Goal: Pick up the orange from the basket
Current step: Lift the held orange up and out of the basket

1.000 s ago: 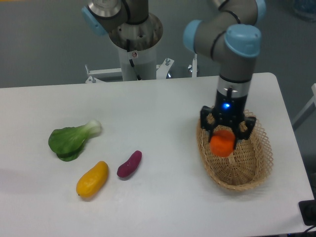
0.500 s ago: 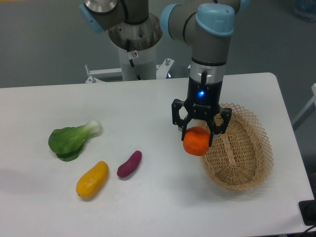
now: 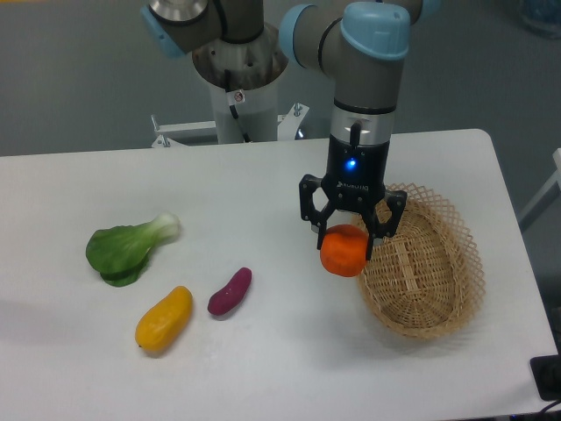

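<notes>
White tabletop point(image 3: 289, 184) now lies under my gripper point(image 3: 345, 250), clamped on the orange point(image 3: 344, 250), which a second ago hung above the basket point(image 3: 438, 272) and now hangs just left of its rim, so the pick looks done.

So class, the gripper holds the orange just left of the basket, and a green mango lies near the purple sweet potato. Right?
Not quite: the camera view shows the mango is yellow-orange, not green. The gripper does hold the orange just left of the basket, and the mango lies near the purple sweet potato.
</notes>
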{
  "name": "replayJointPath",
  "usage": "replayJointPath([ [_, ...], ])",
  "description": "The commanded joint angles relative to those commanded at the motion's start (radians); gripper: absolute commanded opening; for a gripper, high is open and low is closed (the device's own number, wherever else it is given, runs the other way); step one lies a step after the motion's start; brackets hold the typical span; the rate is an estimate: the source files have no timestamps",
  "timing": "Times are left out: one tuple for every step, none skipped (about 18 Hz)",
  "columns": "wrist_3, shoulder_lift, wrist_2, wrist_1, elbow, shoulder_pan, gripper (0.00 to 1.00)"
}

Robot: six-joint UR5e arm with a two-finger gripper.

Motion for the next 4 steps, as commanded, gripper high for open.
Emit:
replayJointPath([
  [0.0, 0.0, 0.0, 0.0, 0.0, 0.0, 0.66],
  [0.0, 0.0, 0.0, 0.0, 0.002, 0.0, 0.66],
  [0.0, 0.0, 0.002, -0.002, 0.0, 0.0, 0.66],
  [0.0, 0.0, 0.002, 0.0, -0.003, 0.0, 0.66],
])
